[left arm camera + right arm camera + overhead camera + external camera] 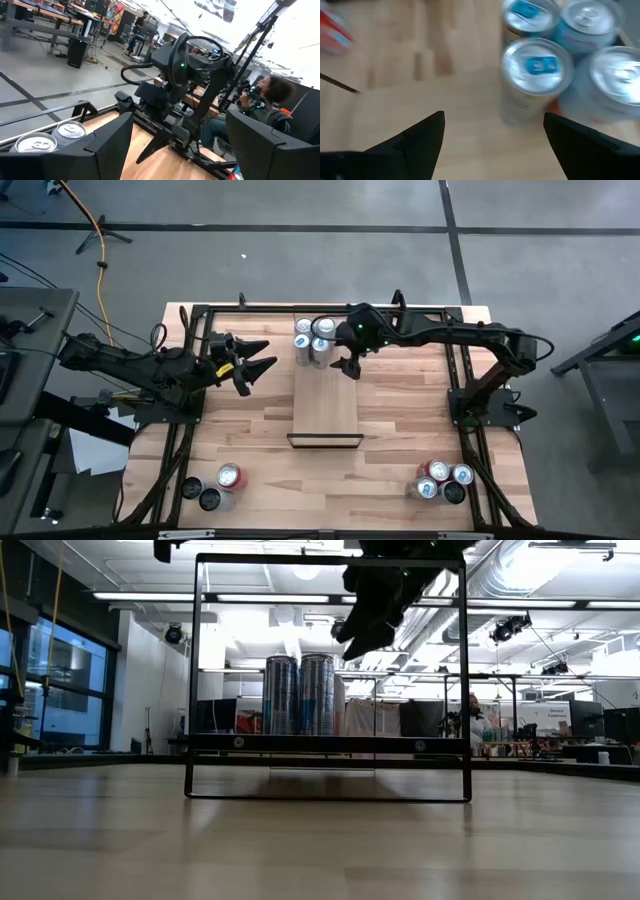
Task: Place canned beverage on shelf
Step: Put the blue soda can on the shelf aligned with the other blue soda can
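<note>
The shelf (pixel 325 408) is a narrow light-wood plank at the table's middle, with a thin black frame (pixel 327 680) at its near end. Several silver-topped cans (pixel 313 340) stand upright in a tight cluster at its far end; they also show in the low view (pixel 300 695) and the right wrist view (pixel 536 66). My right gripper (pixel 348 366) hovers open and empty above the plank, just near and right of the cluster, and shows high in the low view (pixel 366 625). My left gripper (pixel 256 370) is open and empty, left of the shelf.
Three cans (pixel 213 486) stand at the table's near left corner. Several more cans (pixel 441 480) stand at the near right corner. Black arm frames run along both table sides. Bare tabletop lies on both sides of the shelf. A person (pixel 272 100) sits beyond the table.
</note>
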